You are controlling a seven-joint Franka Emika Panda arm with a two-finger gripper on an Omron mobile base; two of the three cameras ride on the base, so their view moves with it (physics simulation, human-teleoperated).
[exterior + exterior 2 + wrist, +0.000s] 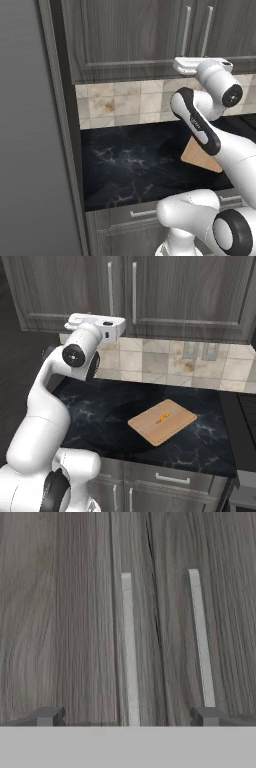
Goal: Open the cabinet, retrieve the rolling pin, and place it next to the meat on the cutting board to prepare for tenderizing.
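Observation:
The cabinet [190, 291] hangs above the counter with both dark grey doors shut. Its two silver bar handles [110, 288] stand side by side at the middle seam. My gripper [127, 717] is open and faces the doors [65, 612] from close by. The left handle [129, 652] runs up between its fingertips, and the right handle [201, 637] stands just above the right fingertip. My white hand [190, 65] sits level with the cabinet's lower edge. The cutting board [162, 421] lies on the counter with a small orange piece of meat [162, 417] on it. The rolling pin is out of view.
A black marbled countertop [100, 406] runs under the cabinet, backed by beige tiles [150, 363] with two wall outlets [190, 350]. Grey drawer fronts [170, 478] sit below. A tall grey panel [30, 150] closes the left side. My arm [200, 125] covers part of the board.

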